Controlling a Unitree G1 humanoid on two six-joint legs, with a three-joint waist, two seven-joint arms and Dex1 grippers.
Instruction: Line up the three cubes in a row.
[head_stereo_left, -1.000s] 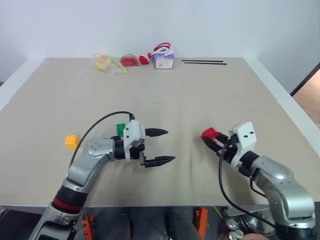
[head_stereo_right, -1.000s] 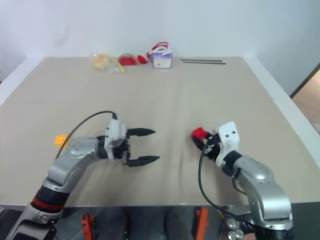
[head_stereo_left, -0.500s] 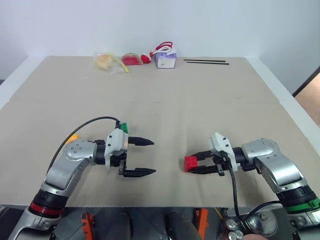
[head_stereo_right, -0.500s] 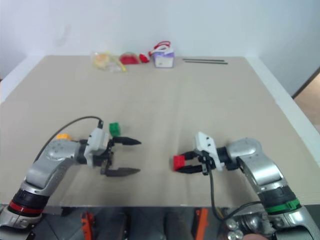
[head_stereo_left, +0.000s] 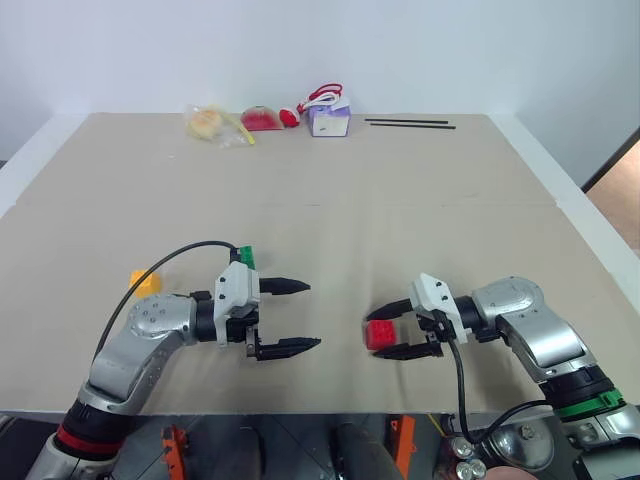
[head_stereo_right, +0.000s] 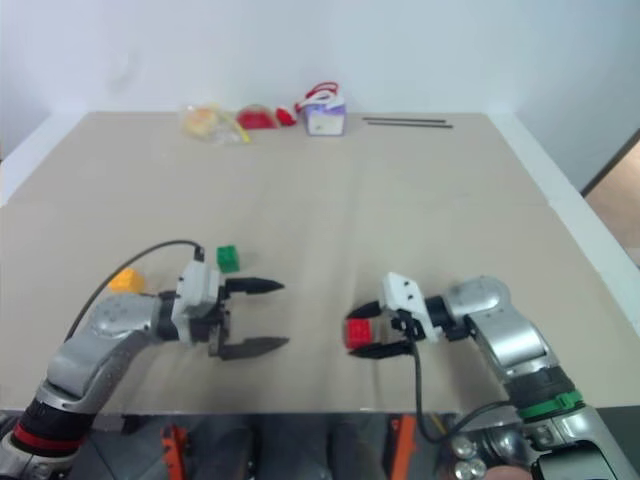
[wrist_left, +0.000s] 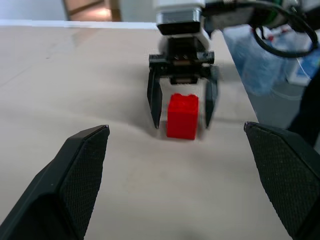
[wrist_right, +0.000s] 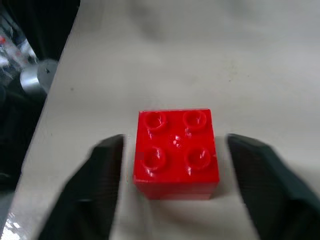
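The right gripper (head_stereo_left: 388, 336) had just let go: its jaws stood parted on either side of the red cube (head_stereo_left: 380, 335), which now rested on the table (head_stereo_left: 400, 220) near the front edge, studs up, with gaps showing between it and each finger. The left gripper (head_stereo_left: 304, 315) hovered wide open and empty, facing it. The green cube (head_stereo_right: 228, 259) and orange-yellow cube (head_stereo_right: 126, 281) lay well to the left, so the row probably remained unbuilt.

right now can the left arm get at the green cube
Probably yes. The green cube sits on bare table just behind the open left gripper, with nothing between them, though the fingers point away from it toward the red cube, so the wrist must turn.
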